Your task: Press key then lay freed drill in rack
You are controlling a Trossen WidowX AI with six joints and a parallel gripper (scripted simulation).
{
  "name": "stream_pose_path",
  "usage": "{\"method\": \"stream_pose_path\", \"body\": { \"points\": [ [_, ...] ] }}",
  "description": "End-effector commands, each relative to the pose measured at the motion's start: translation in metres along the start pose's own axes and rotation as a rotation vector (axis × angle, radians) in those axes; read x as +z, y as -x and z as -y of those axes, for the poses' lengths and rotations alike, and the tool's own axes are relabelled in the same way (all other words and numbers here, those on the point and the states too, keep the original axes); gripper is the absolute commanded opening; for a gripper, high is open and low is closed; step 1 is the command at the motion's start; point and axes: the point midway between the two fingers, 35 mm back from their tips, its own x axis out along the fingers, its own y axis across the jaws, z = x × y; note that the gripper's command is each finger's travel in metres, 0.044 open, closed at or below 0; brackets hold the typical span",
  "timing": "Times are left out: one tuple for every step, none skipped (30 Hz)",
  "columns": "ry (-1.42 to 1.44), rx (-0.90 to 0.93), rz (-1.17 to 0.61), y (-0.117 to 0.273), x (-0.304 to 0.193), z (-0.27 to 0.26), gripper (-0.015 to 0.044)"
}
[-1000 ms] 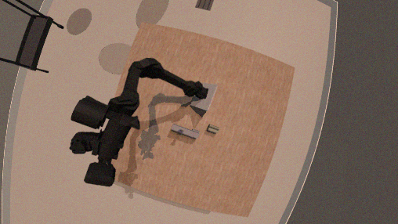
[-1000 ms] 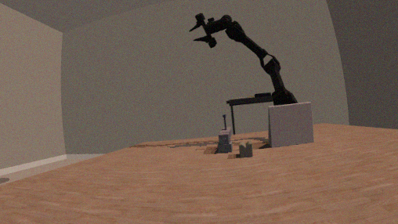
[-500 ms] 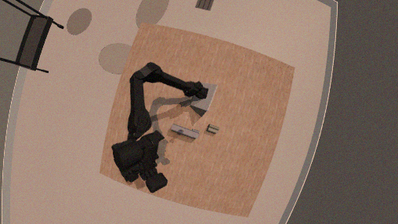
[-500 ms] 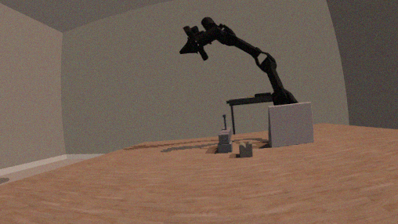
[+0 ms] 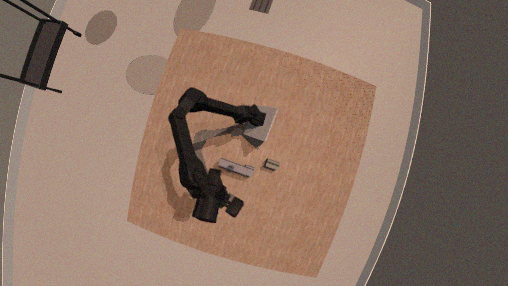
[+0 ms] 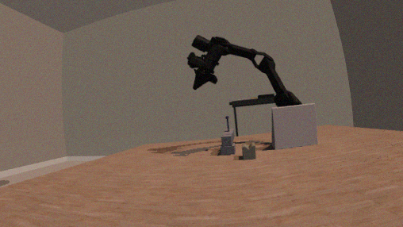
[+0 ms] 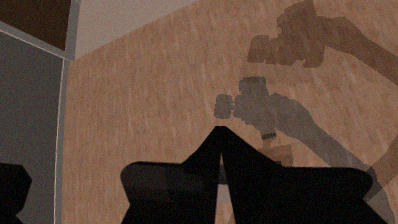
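A grey-blue block (image 5: 241, 169) (image 6: 228, 143) stands on the table. A thin dark upright pin, seemingly the drill (image 6: 227, 123), sticks up from it; from above it is a small dark spot (image 5: 230, 168). A small raised part, perhaps the key (image 5: 249, 168), shows near the block's right end; whether it is pressed is unclear. The small grey-green rack (image 5: 271, 164) (image 6: 249, 151) has a notched top and looks empty. My gripper (image 6: 195, 88) (image 7: 220, 131) is shut on nothing, tips together, high above the table and clear of block and rack. Its fingertips are hidden from above.
The arm's base stands on a pale box (image 5: 271, 122) (image 6: 294, 127) behind the rack. The wooden table (image 5: 300, 215) (image 6: 159, 190) (image 7: 130, 100) carries dark arm shadows. A dark side table (image 6: 250, 102) stands beyond it.
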Motion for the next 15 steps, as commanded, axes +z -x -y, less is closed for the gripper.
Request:
{"method": "stream_pose_path", "body": {
  "points": [
    [0.109,-0.093,-0.302,-0.025,-0.073,0.021,0.0],
    [0.126,-0.11,-0.351,-0.027,-0.083,0.025,0.0],
    [0.142,-0.128,-0.4,-0.028,-0.094,0.03,0.0],
    [0.158,-0.147,-0.449,-0.028,-0.104,0.036,0.0],
    [0.173,-0.167,-0.498,-0.028,-0.114,0.041,0.0],
    [0.188,-0.187,-0.548,-0.027,-0.124,0.047,0.0],
    [0.196,-0.198,-0.574,-0.027,-0.129,0.05,0.0],
    [0.199,-0.201,-0.581,-0.026,-0.13,0.05,0.0],
    [0.199,-0.201,-0.581,-0.026,-0.13,0.05,0.0],
    [0.199,-0.201,-0.581,-0.026,-0.13,0.05,0.0],
    [0.199,-0.201,-0.581,-0.026,-0.13,0.05,0.0],
    [0.199,-0.201,-0.581,-0.026,-0.13,0.05,0.0],
    [0.199,-0.201,-0.581,-0.026,-0.13,0.05,0.0],
    [0.199,-0.201,-0.581,-0.026,-0.13,0.05,0.0],
    [0.199,-0.201,-0.581,-0.026,-0.13,0.05,0.0]
  ]
}}
